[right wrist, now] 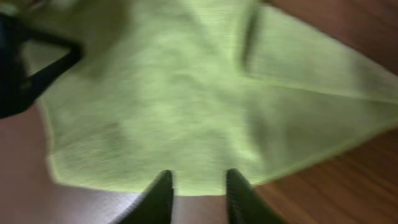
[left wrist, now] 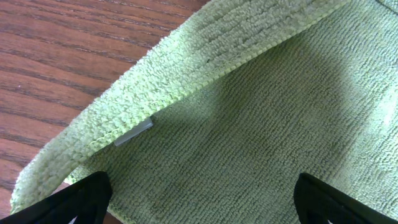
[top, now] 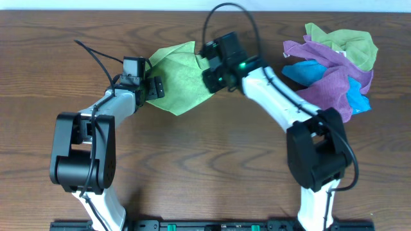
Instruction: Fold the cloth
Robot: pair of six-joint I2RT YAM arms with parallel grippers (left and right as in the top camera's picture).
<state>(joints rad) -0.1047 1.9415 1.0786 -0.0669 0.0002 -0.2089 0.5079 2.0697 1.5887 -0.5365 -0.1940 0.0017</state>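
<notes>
place: robot lab | cues: wood table [top: 205,173], twin robot arms [top: 282,102]

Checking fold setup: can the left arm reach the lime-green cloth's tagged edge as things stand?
Probably yes: the left gripper is open just over the cloth, its white tag close ahead, nothing between.

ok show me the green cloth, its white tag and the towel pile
green cloth [top: 182,80], overhead view, its flat middle
white tag [left wrist: 134,132], left wrist view, middle of the tag
towel pile [top: 331,77], overhead view, a purple towel in it
</notes>
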